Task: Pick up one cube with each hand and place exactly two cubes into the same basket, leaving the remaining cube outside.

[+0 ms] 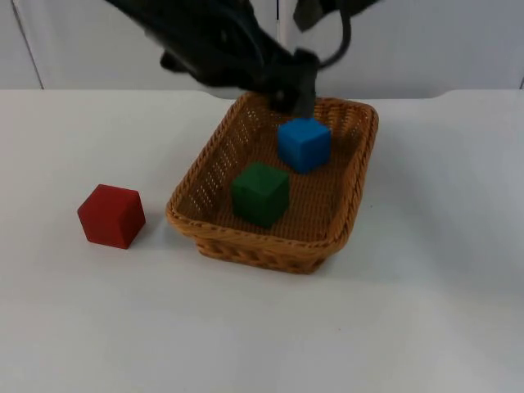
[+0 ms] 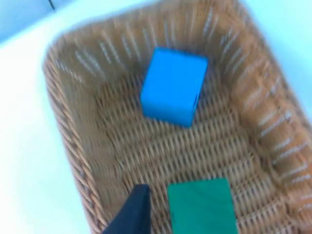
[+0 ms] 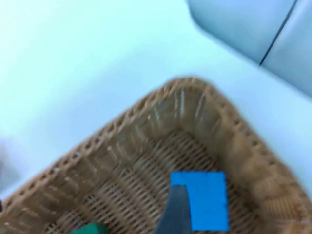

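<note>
A brown wicker basket (image 1: pixel 260 246) stands mid-table. Inside it a blue cube (image 1: pixel 304 144) lies toward the far end and a green cube (image 1: pixel 260 193) sits nearer the front; both rest loose on the weave. A red cube (image 1: pixel 112 215) stands on the table to the basket's left, apart from it. My left gripper (image 1: pixel 295 94) hangs over the basket's far rim, just behind the blue cube, holding nothing. The left wrist view looks down on the blue cube (image 2: pixel 173 87) and green cube (image 2: pixel 201 204). My right gripper (image 1: pixel 315 12) is raised at the back, above the basket (image 3: pixel 122 124) and blue cube (image 3: pixel 207 200).
The white table (image 1: pixel 426 311) stretches around the basket on all sides. A grey partition wall (image 1: pixel 442 41) closes off the back. The left arm (image 1: pixel 205 41) reaches across from the upper left over the basket's far end.
</note>
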Motion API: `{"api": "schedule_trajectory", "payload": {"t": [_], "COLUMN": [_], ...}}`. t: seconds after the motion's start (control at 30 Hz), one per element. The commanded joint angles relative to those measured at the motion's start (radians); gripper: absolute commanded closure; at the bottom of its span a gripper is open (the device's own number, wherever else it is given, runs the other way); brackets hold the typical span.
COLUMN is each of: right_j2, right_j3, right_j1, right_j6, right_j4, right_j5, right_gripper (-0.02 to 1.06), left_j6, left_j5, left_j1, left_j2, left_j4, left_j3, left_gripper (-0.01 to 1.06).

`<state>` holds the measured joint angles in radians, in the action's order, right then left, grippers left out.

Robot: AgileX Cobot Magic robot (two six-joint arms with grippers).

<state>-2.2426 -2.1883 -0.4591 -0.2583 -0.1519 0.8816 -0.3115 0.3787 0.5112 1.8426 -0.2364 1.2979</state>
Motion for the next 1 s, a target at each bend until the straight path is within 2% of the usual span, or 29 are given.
{"api": "schedule_trajectory", "payload": {"t": [0.0, 0.43, 0.67, 0.83, 0.97], "right_j2": [0.06, 0.203, 0.247, 0.307, 0.405], "right_j3": [-0.004, -0.004, 0.006, 0.112, 0.305], "right_j1": [-0.003, -0.003, -0.003, -0.003, -0.003], "right_j6": [-0.004, -0.004, -0.004, -0.023, -0.023], "right_j4": [0.012, 0.006, -0.017, -0.062, -0.061], "right_j5": [0.03, 0.171, 0.255, 0.219, 0.103], "right_gripper": [0.38, 0.38, 0.38, 0.38, 0.38], "left_j6": [0.005, 0.005, 0.005, 0.014, 0.024], "left_j5": [0.013, 0.089, 0.162, 0.202, 0.226], "left_j1": [-0.001, -0.001, -0.001, -0.001, -0.001], "left_j2": [-0.062, -0.229, -0.278, -0.306, -0.34], "left_j4": [0.013, 0.013, 0.013, 0.015, 0.015], "left_j3": [0.003, 0.003, 0.002, 0.002, 0.002], "left_gripper": [0.04, 0.04, 0.04, 0.04, 0.04]}}
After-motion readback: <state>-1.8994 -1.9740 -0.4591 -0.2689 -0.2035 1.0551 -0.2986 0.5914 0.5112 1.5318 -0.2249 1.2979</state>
